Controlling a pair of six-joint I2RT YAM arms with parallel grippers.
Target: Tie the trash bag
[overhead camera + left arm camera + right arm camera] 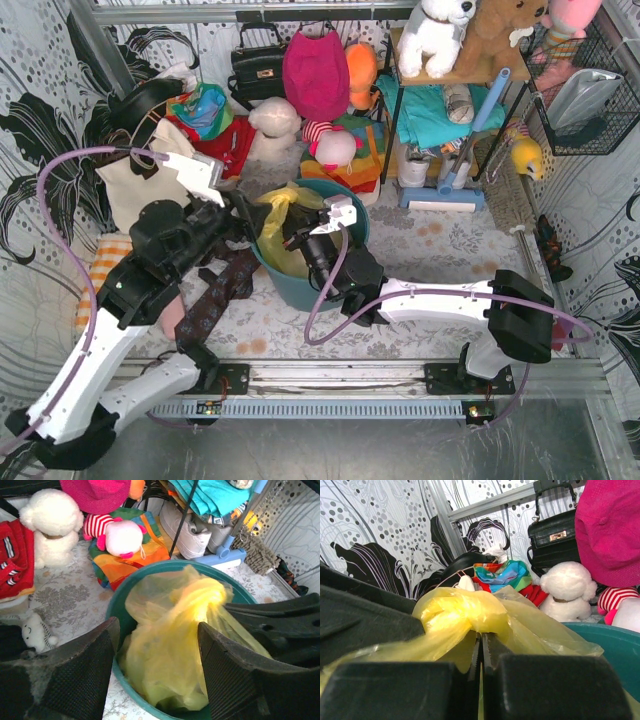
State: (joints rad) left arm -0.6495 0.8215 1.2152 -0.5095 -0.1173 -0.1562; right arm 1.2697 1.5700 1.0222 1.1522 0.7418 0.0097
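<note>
The yellow-green trash bag [277,222] sits inside the teal bin [350,225], its top gathered into a twisted bunch [209,598]. My right gripper [298,241] reaches in from the right and is shut on the bag's film just below the bunch [462,611]; its jaws [482,639] press together with yellow plastic between them. My left gripper [244,213] is open at the bin's left rim, its fingers [90,660] apart on either side of the bag's body [160,650], touching nothing. The black right gripper also shows in the left wrist view [280,625].
Plush toys [273,122], a pink hat [315,70], a black handbag [255,65] and a cream tote [135,185] crowd the back left. A shelf [445,100] with cloths and a brush stands back right. A patterned dark cloth [222,292] lies left of the bin.
</note>
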